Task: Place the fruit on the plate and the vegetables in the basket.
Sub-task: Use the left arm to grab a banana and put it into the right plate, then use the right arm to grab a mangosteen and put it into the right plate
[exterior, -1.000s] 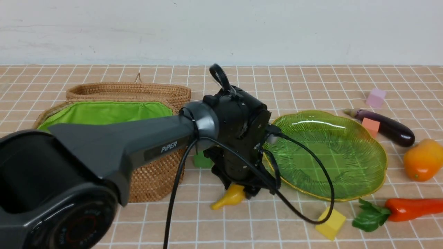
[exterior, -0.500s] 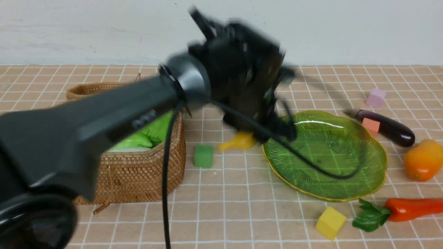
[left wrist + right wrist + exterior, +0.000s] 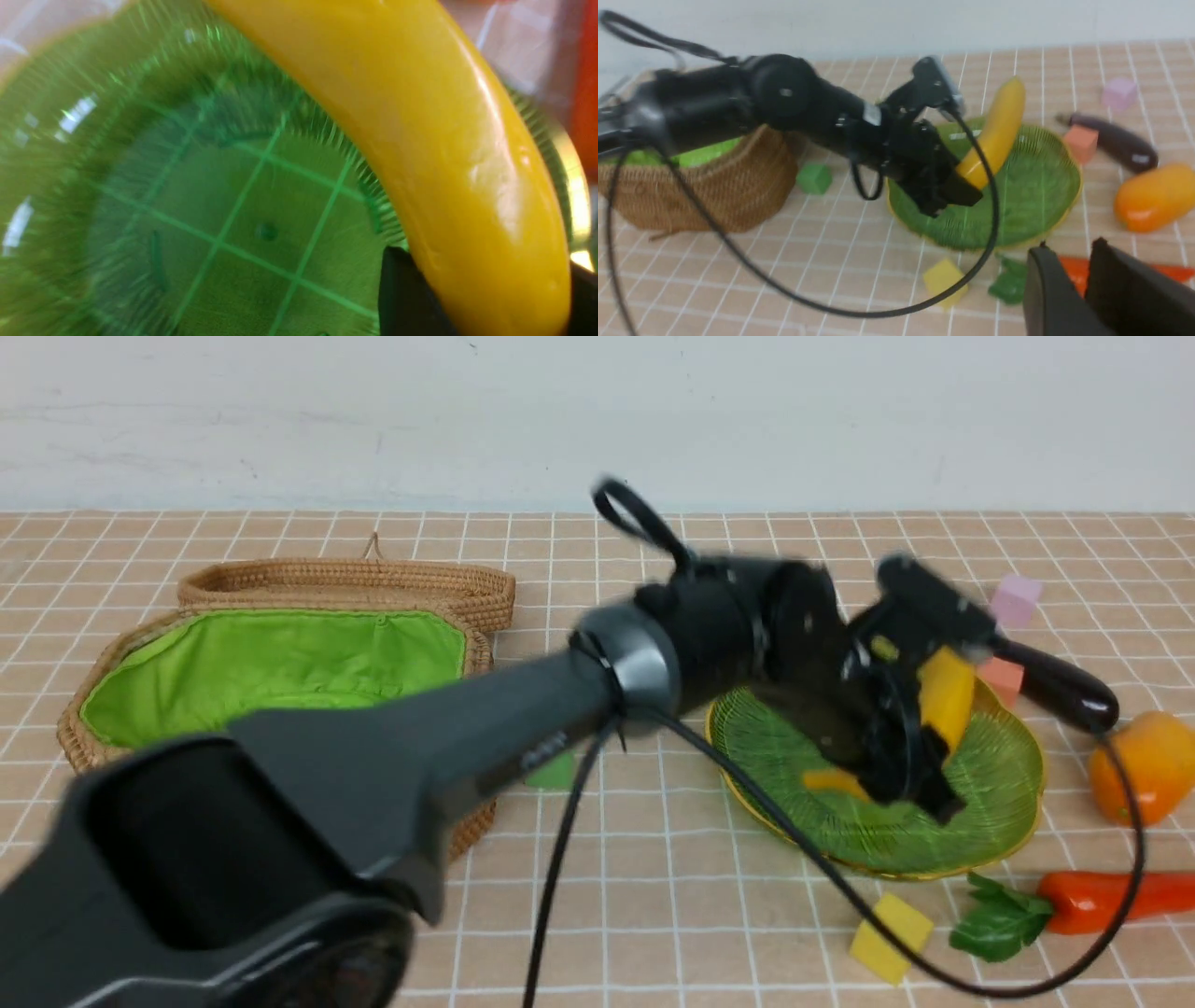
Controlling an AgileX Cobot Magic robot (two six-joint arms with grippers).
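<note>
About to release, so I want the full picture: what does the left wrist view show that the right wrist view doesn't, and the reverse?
Only the left wrist view: a close look at the plate's ribbed floor right under the banana, with nothing lying there. Only the right wrist view: the basket, plus the mango, eggplant and carrot on the table outside the plate. Both: the banana gripped in the left jaws, over the plate.

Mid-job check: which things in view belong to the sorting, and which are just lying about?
Job: banana, mango, carrot, eggplant, plate, basket.
Lying about: pink cube, orange cube, yellow cube, green cube.
</note>
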